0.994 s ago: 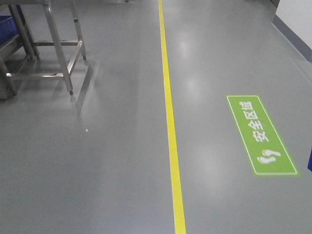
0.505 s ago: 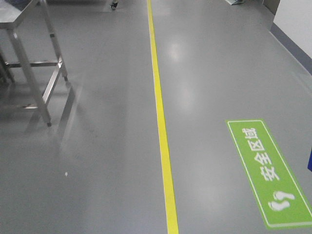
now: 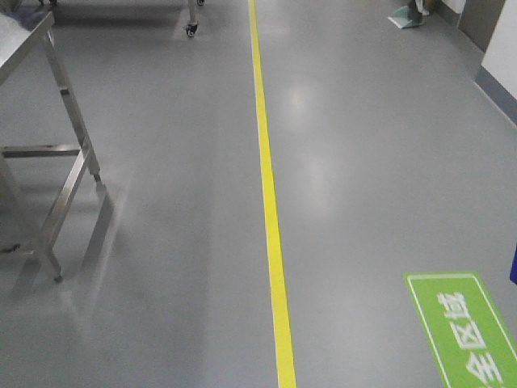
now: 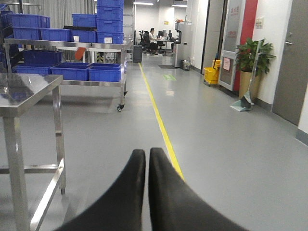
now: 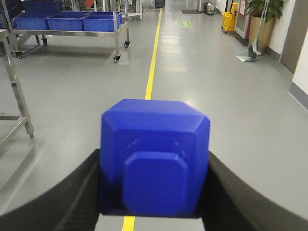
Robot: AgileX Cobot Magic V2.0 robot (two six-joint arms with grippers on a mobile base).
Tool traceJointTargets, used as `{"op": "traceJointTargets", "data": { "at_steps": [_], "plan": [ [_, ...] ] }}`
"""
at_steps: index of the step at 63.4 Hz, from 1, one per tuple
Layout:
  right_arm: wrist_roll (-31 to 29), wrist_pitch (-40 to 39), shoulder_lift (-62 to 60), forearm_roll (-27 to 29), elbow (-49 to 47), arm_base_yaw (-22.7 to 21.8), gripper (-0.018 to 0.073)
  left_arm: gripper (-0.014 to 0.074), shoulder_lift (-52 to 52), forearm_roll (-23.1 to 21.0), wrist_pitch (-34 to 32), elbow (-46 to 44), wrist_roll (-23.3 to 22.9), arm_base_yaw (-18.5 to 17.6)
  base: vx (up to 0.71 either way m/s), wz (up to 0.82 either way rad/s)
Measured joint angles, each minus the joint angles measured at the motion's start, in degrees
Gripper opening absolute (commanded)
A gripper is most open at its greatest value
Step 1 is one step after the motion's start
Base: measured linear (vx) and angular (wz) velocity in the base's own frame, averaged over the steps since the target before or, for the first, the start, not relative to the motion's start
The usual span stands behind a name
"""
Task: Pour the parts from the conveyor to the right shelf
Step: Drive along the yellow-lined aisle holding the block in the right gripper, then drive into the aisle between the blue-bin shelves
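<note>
The part [image 5: 154,130] sits squeezed between the fingers of my right hand [image 5: 154,166], knob face toward the wrist camera, hanging over the yellow line [image 3: 271,210] on the floor. I judge this a firm grip for carrying. My left hand [image 4: 146,156] is pressed fully together and empty, having no job. Left of the line stands a steel surface [image 4: 29,86], with a rack [image 4: 91,45] of blue bins [image 4: 103,72] beyond.

Edges, the block and distance hide a good deal.
In the front view the green floor sign [image 3: 468,335] is cut by the near and right edges. The steel table [image 3: 20,44] is cut by the left edge, and a blue sliver [image 3: 514,267] at the right edge cannot be identified. The blue block [image 5: 154,139] covers the inner faces of the right gripper [image 5: 154,166], whose fingers run off the near edge. A far seated person [image 4: 153,36] is too small for detail.
</note>
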Motion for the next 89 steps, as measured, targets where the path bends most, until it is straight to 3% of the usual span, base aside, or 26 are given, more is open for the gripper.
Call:
{"op": "traceJointTargets", "data": {
  "at_steps": [89],
  "plan": [
    [0.0, -0.01, 0.0, 0.0, 0.0, 0.0, -0.0008, -0.0006, 0.0, 0.0, 0.0, 0.0, 0.0, 0.0, 0.81, 0.03]
  ]
}}
